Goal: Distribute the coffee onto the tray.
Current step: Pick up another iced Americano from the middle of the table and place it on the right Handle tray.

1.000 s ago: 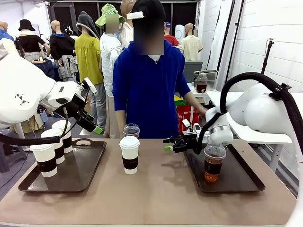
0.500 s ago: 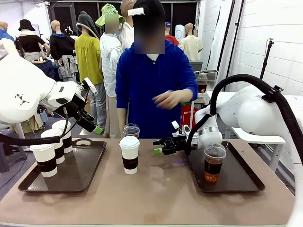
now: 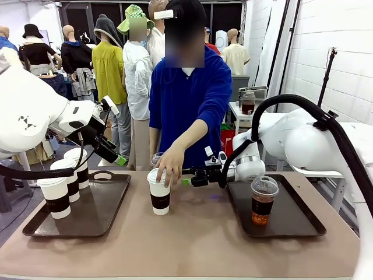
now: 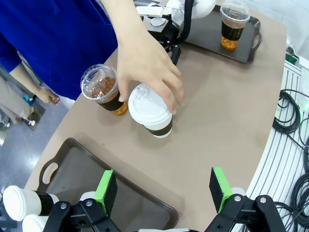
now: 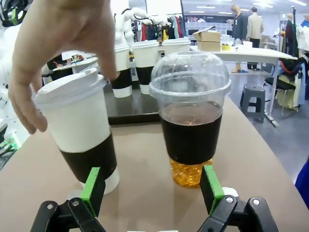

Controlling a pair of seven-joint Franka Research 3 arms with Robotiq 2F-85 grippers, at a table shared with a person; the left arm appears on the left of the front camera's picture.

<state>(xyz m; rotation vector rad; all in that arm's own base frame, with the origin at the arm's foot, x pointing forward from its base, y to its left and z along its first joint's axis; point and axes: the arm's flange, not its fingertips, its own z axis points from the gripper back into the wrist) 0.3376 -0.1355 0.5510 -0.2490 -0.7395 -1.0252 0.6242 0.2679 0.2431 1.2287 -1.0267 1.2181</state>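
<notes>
Three white paper cups stand on the left tray; a fourth white cup stands mid-bench with the person's hand on its lid; a clear dome-lidded cup of brown drink stands just beside it, on the person's side; another clear cup stands on the right tray; the right claw gapes wide and empty, near the fourth white cup; the left claw hangs open and empty above the left tray
</notes>
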